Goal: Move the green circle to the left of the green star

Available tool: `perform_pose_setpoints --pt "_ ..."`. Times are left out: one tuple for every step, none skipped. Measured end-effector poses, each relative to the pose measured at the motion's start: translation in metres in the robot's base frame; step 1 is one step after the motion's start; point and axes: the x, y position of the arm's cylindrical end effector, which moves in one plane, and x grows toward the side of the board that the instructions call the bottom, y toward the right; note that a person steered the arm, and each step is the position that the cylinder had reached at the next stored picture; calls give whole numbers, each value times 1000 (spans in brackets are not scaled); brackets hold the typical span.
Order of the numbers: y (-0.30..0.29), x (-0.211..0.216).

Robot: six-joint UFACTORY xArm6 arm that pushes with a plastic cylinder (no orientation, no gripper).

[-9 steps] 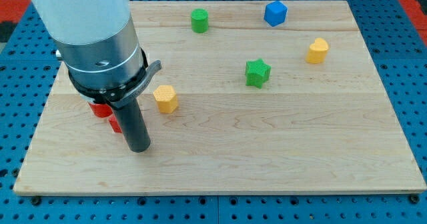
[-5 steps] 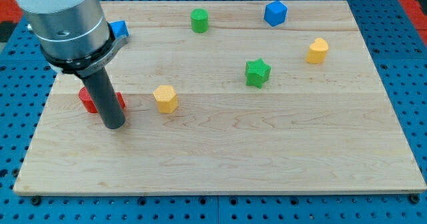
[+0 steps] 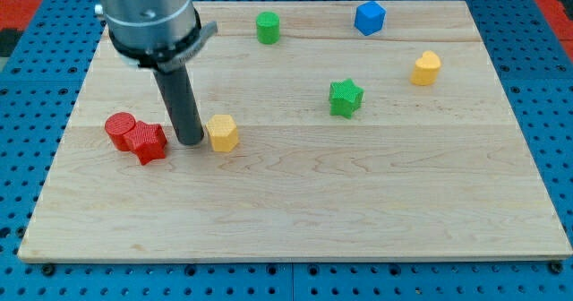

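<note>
Between the red star (image 3: 148, 141) and a yellow block (image 3: 222, 132) sits my tip (image 3: 190, 141), a bare rod without fingers. Well apart, the green circle (image 3: 268, 27) rests near the view's top, up-left of the green star (image 3: 345, 98). I can read no writing anywhere.

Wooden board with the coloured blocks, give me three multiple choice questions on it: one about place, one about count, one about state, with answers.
1. My tip sits between which blocks?
A. red star block and yellow block
B. blue block and green cylinder
C. green star block and blue block

2. How many yellow blocks lie on the wooden board?
A. one
B. two
C. four

3. The two red blocks are:
A. stacked
B. side by side, touching
C. far apart

Answers: 1 A, the red star block is at the tip's left and a yellow block at its right. 2 B, that one plus another. 3 B, the red cylinder abuts the star.
</note>
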Motion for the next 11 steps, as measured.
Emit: perform_pose_setpoints --pt "-15 -39" --pt "-54 -47" --pt "-105 -58" --pt "-137 -83" --pt "-155 -165" --pt "-161 -190" --pt "-128 -175" --pt "-75 -139" --pt "-31 -94" --pt "7 -58" --pt "19 -46"
